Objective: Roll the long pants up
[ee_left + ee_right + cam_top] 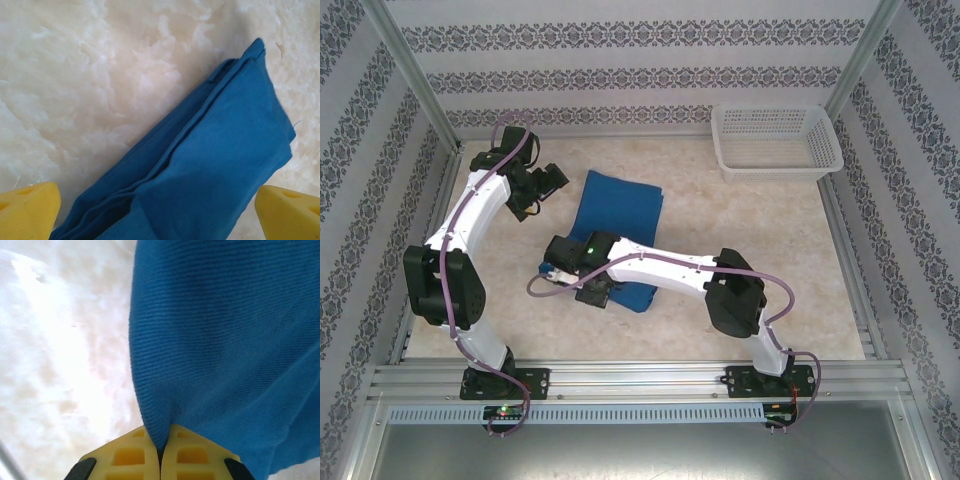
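Right jaws pinching long pants [225,340] edge, left jaws spread above.

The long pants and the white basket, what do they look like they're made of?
The long pants: soft woven or knit cloth, matte blue; the right wrist view shows fine ribbed threads, and it folds in limp layers. The white basket: probably moulded plastic, judging by its stiff lattice walls and smooth rim.
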### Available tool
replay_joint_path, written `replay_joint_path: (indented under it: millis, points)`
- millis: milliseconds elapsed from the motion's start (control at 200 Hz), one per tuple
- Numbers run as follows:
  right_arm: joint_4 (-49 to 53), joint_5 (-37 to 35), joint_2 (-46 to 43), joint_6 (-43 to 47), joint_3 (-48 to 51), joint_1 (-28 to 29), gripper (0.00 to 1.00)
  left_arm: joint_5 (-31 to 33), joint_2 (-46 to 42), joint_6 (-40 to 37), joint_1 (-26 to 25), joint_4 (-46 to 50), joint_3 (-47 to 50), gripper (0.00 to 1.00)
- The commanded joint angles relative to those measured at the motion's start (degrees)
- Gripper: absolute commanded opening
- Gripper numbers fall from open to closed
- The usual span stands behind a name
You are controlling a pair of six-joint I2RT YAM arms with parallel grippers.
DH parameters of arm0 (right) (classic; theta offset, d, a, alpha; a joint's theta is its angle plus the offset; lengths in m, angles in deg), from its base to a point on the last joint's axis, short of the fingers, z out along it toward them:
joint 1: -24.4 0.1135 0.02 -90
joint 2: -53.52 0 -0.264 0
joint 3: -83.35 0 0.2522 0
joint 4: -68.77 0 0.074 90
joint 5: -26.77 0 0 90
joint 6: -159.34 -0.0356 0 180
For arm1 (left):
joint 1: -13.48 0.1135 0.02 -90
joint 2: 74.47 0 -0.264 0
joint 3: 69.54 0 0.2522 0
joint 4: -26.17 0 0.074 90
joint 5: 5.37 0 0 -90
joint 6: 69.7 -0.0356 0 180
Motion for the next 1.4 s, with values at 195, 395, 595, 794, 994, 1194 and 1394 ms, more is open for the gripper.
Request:
replay_joint_path:
  millis: [195,395,595,794,994,1194,1394]
  points:
    - [10.9,8.6,-1.7,1.6,-9.4,-2.8,0.00,-1.0,0.3,-0.8,1.2,0.9,0.9,1.00]
    - [15.4,9.2,1.6,2.5,-17.7,-6.7,0.00,-1.2,0.0,-0.2,1.8,-0.8,2.7,1.00]
    - [15.9,10.9,5.0,2.9,-22.1,-10.0,0.00,-3.0,1.8,-0.4,1.9,-0.5,1.2,1.00]
    - [15.1,14.5,9.4,3.2,-25.0,-13.7,0.00,-2.3,1.2,-0.9,2.1,-0.1,0.7,1.00]
    - [13.3,17.9,12.8,2.8,-25.6,-16.9,0.00,-2.6,1.2,-1.2,3.0,-0.3,1.8,1.00]
    - [12.8,18.4,15.2,3.1,-25.4,-20.0,0.00,-3.3,1.8,-1.3,3.4,-0.9,2.2,1.00]
    - [10.4,19.0,17.3,3.2,-23.4,-22.8,0.00,-6.7,1.2,-0.2,3.4,-2.7,3.7,0.53]
